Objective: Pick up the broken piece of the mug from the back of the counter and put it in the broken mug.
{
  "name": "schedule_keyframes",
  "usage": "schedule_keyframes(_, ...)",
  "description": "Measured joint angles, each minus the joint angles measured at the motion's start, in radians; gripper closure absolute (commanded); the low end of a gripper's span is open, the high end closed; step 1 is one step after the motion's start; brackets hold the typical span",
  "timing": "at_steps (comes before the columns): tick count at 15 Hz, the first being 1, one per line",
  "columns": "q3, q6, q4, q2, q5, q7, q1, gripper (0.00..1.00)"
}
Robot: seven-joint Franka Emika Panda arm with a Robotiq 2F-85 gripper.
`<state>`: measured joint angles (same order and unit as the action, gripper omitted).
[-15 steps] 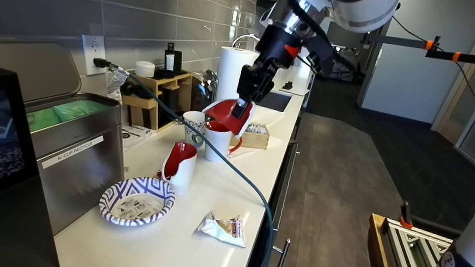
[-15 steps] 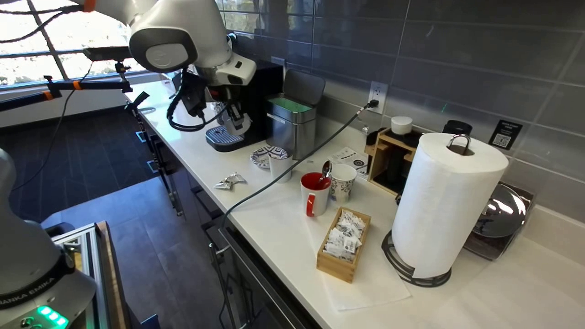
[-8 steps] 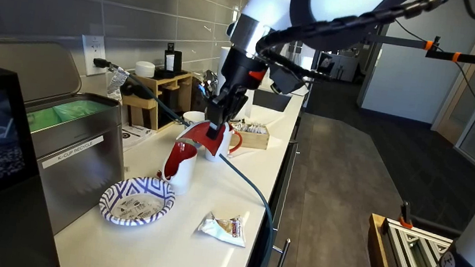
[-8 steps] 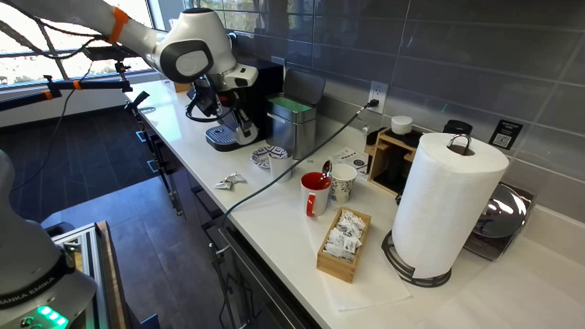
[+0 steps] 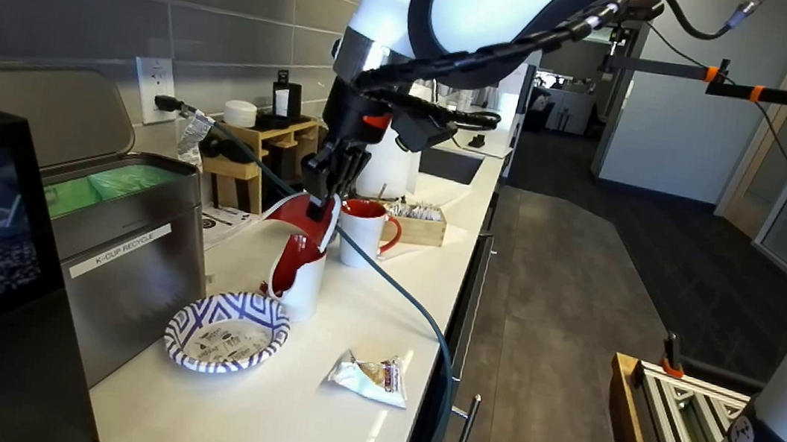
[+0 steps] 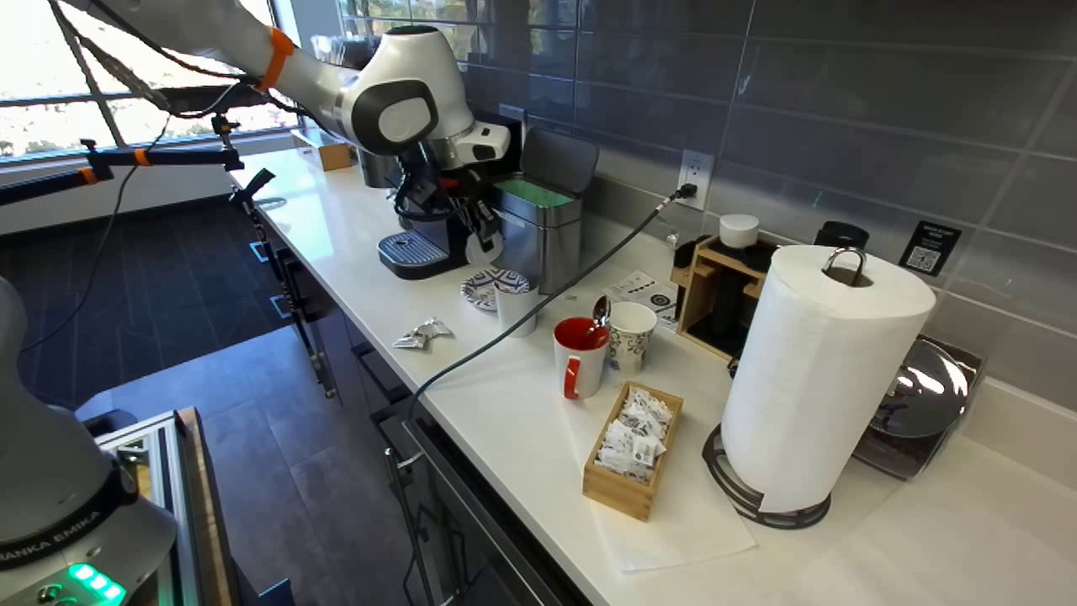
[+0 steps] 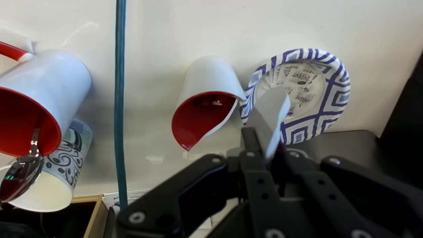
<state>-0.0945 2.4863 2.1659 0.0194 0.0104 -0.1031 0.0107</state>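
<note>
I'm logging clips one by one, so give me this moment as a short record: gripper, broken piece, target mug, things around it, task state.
gripper: closed on the broken piece
broken piece: red on one face, white on the other
broken mug: upright on the counter, part of its wall missing
beside it: patterned paper bowl holding packets
whole mug: upright, spoon leaning in it
cable: between the two mugs in the wrist view
task state: broken piece in the air, not yet in the broken mug
</note>
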Motion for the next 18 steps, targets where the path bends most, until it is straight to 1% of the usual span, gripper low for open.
schedule_keyframes(4,0.005,0.000,-0.014,0.015,0.000,0.000,-0.005,0.97)
schedule_keyframes(7,0.009,0.002,-0.052,0.064,0.007,-0.003,-0.013,0.97)
schedule_keyframes(11,0.023,0.003,-0.141,0.153,0.045,-0.041,-0.033,0.97)
schedule_keyframes(15,0.057,0.002,-0.234,0.245,0.096,-0.098,-0.057,0.97)
schedule_keyframes(18,0.081,-0.010,-0.291,0.304,0.102,-0.104,-0.066,0.97)
